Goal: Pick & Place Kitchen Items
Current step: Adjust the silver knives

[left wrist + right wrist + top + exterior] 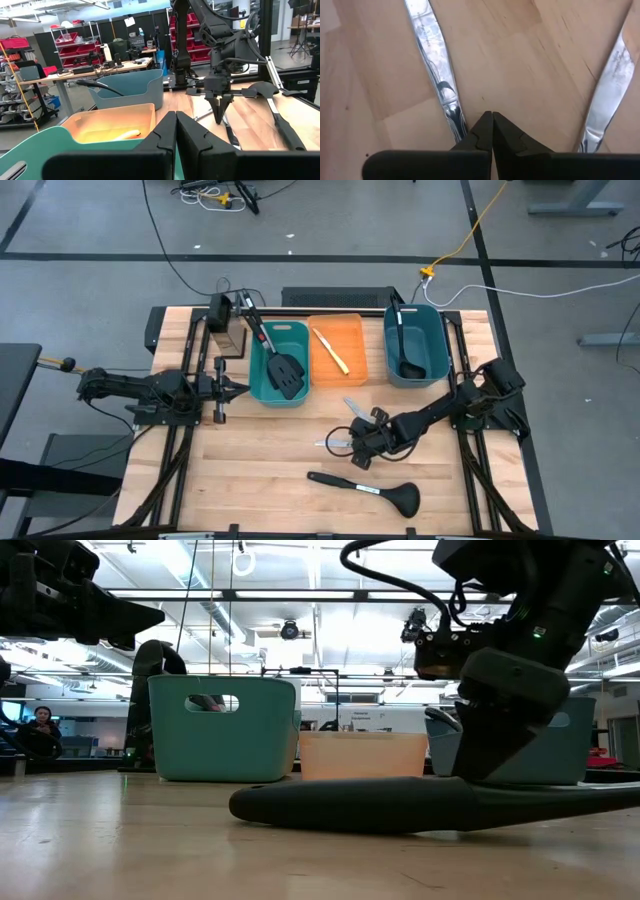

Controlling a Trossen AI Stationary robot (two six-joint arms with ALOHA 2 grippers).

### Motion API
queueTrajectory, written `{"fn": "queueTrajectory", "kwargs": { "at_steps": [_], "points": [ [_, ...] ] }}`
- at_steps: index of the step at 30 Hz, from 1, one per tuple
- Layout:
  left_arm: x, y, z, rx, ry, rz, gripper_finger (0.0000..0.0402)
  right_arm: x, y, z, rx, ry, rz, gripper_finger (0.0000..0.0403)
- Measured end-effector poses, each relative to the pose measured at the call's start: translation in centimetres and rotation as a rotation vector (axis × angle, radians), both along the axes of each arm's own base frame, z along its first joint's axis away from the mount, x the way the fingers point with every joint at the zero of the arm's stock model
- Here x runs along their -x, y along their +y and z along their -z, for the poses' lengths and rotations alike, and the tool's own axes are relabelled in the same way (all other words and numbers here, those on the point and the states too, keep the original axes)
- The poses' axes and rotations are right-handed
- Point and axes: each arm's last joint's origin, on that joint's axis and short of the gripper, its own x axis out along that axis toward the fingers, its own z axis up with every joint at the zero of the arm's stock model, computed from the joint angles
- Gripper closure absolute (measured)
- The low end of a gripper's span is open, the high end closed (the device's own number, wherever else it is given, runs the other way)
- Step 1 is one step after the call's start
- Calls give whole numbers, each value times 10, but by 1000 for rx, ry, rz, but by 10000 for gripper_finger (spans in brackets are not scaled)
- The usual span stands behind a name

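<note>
1. Left gripper [240, 389] hovering at the worktop's [260, 470] left side, just beside the left teal bin [270, 392]; dark matte fingers [165, 135] pressed together, holding nothing.
2. Left teal bin: smooth plastic, rounded corners, oval handle cut-out; black slotted spatula [286, 371] inside, red-marked handle leaning over the far rim.
3. Orange bin [352, 350]: translucent plastic, with a thin yellow-handled knife [330, 350] lying aslant inside.
4. Silver knives [434, 55] flat on pale wood-grain planks mid-worktop, polished and reflective, one on each side of the right gripper [492, 122]; its fingers together, tips right at the worktop between the knives, clamped on nothing.
5. Black ladle [370, 492] lying near the front edge, slim handle, round bowl to the right.
6. Right teal bin [436, 355] with a second black ladle [405, 345] inside.
7. A background sign reads "General Equipment".
</note>
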Motion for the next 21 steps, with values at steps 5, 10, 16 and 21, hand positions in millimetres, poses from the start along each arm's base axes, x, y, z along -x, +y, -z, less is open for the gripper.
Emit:
{"fn": "queueTrajectory", "kwargs": {
  "at_steps": [5, 10, 16, 21],
  "points": [
    [0, 0, 0, 0, 0, 0, 386, 1, 6, 0, -2, -15, -22, 396],
    [0, 0, 0, 0, 0, 0, 386, 1, 11, -1, -9, -28, -59, 396],
    [0, 0, 0, 0, 0, 0, 386, 2, 17, -1, -26, -44, -76, 396],
    [0, 0, 0, 0, 0, 0, 386, 1, 18, -2, -21, -59, -69, 396]
  ]
}}
